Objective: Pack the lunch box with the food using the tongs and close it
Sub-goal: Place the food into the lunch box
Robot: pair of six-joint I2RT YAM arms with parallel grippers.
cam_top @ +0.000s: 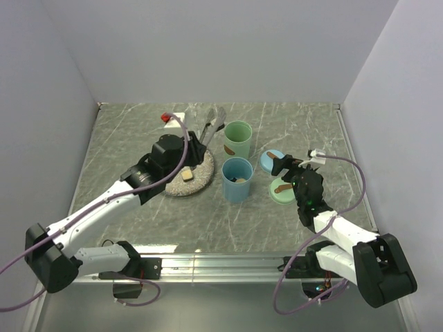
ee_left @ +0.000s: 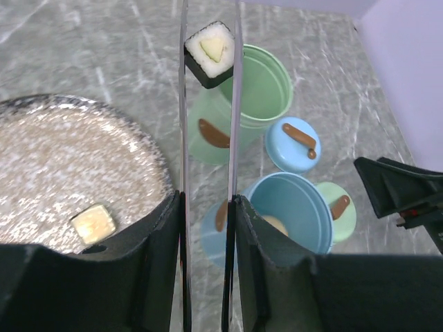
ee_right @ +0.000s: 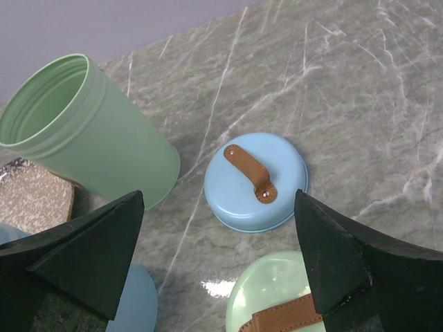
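My left gripper (ee_left: 208, 202) (cam_top: 188, 146) is shut on the silver tongs (ee_left: 183, 124) (cam_top: 210, 128). The tong tips pinch a dark-and-white cube of food (ee_left: 210, 52) just above the rim of the green lunch box cup (ee_left: 263, 86) (cam_top: 237, 139). The blue lunch box cup (ee_left: 304, 200) (cam_top: 237, 179) holds a beige ball (ee_left: 276, 224). One pale cube (ee_left: 93, 223) lies on the speckled plate (ee_left: 62, 159) (cam_top: 201, 173). My right gripper (ee_right: 218, 242) (cam_top: 296, 171) hangs open and holds nothing, over the gap between the blue lid (ee_right: 256, 181) and green lid (ee_right: 273, 297).
Both lids (cam_top: 275, 160) (cam_top: 282, 191) lie right of the cups, each with a brown strap handle. The green cup (ee_right: 83, 131) stands just left of my right gripper. Grey walls close in the marble table (cam_top: 311, 131) on three sides.
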